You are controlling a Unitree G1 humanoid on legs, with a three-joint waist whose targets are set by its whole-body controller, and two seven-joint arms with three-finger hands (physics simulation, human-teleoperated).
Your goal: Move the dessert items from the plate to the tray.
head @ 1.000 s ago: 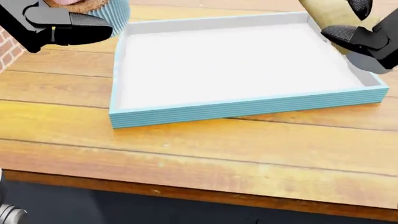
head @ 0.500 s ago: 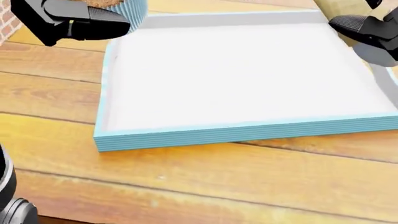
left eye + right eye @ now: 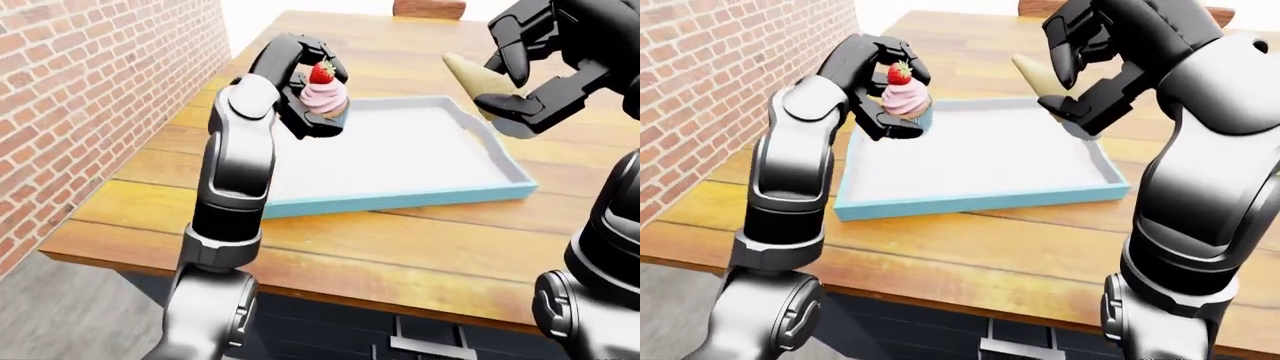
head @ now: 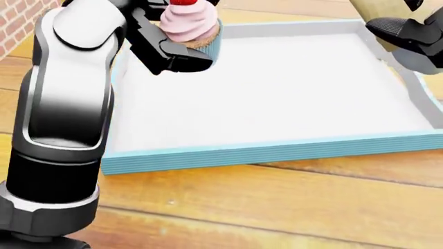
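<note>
Hands both loaded, held above tray on wooden counter.

Left hand [image 3: 305, 90] has its fingers closed round a cupcake [image 3: 324, 96]: pink frosting, strawberry on top, blue ribbed wrapper, upright. It hangs over the tray's [image 3: 400, 197] upper-left corner in the left-eye view, clear of the white floor. Right hand [image 3: 1090, 71] grips a tan cone-shaped pastry [image 3: 1038, 75], tilted, pointed end toward the view's upper left, above the tray's right rim; whether it touches the rim cannot be told. Tray is shallow, white inside, light-blue ribbed walls, nothing lying in it. It sits flat on the plank counter [image 3: 420, 255]. Brick wall [image 3: 90, 97] runs along the left of both eye views.
</note>
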